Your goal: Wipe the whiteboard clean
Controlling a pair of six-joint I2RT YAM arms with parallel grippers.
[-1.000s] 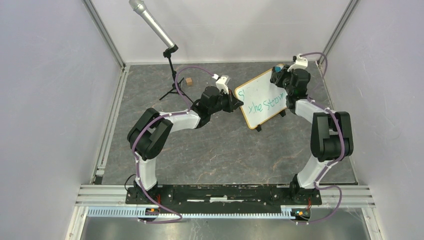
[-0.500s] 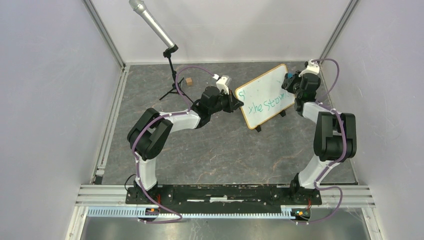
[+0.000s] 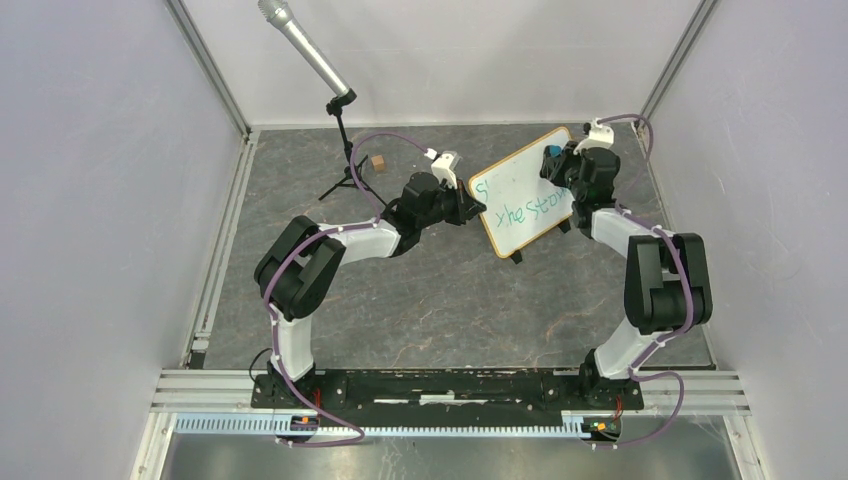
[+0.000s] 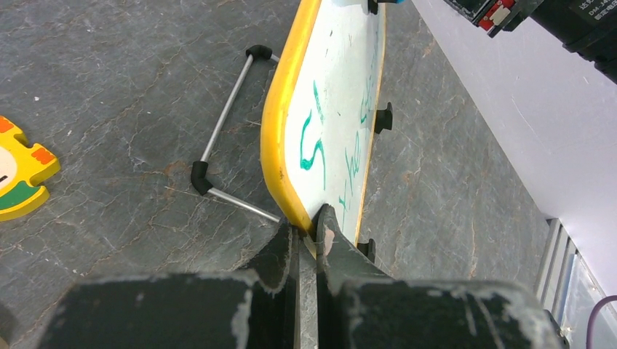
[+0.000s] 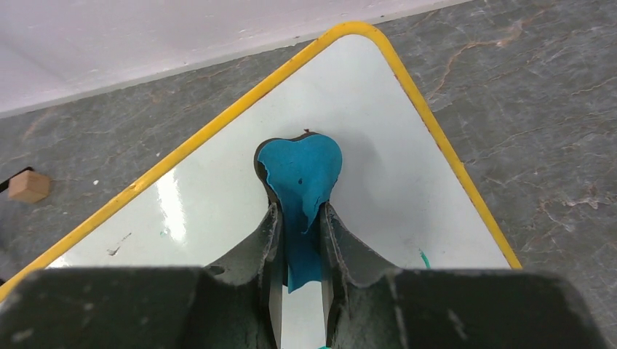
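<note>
The whiteboard stands tilted on small black feet at the back right, with a thin yellow frame and green handwriting across it. My left gripper is shut on the board's left edge, one finger on each side of the frame. My right gripper is shut on a blue cloth and presses it on the board's white face near the upper right corner. That corner is wiped white there; a green stroke shows just right of the fingers.
A microphone on a tripod stand is at the back left, with a small wooden cube beside it. The board's metal support lies behind the board. A coloured puzzle piece lies on the floor. Walls enclose the workspace closely.
My right gripper swung right off the board's top edge, then came back left onto its upper right part. The visible handwriting is unchanged. The left arm and board held still.
</note>
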